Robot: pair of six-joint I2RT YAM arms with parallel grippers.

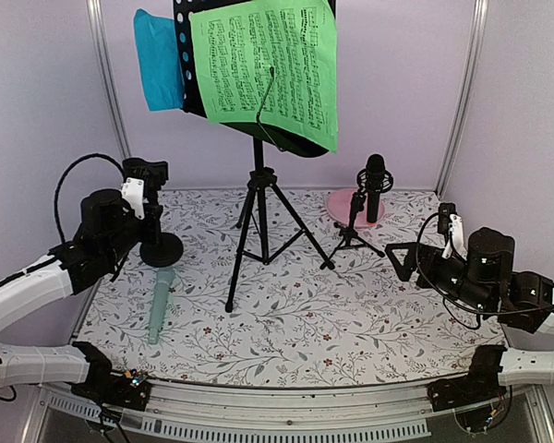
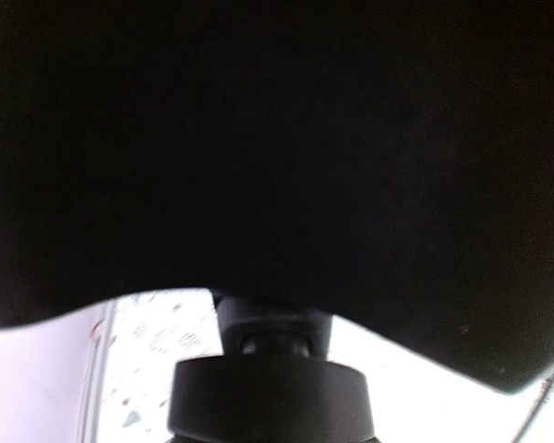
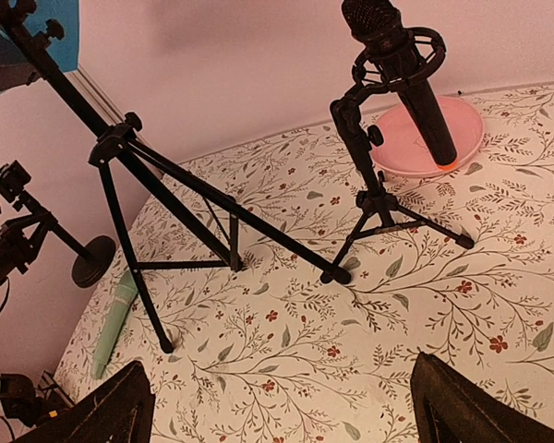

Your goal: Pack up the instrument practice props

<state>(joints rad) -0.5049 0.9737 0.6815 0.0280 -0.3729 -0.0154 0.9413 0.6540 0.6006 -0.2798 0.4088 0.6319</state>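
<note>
The left gripper (image 1: 150,205) appears to be closed narrowly on the upper end of the round-base mic support (image 1: 162,249), which is held off the table near its left edge. The contact itself is hidden in the left wrist view by a dark mass. The right gripper (image 1: 402,261) is held wide open and empty near the right edge. The round-base mic support is judged rigid and bottom-heavy, so a grip high on the stem may let the base swing, and a hold lower on the stem would be steadier. The mint-green microphone (image 1: 160,306) lies flat just in front of that base. It is likely smooth and prone to rolling, and is best taken across its middle. The black microphone (image 1: 376,185) is cradled in the tripod mic support (image 1: 351,235) beside the pink plate (image 1: 342,205). This top-heavy pair should be taken at the central stem. The sheet-music rack (image 1: 258,180) stands at the centre and is tall and easily tipped. The green sheet (image 1: 268,65) and blue sheet (image 1: 160,60) on it are thin and limp, and would need an edge pinch.
</note>
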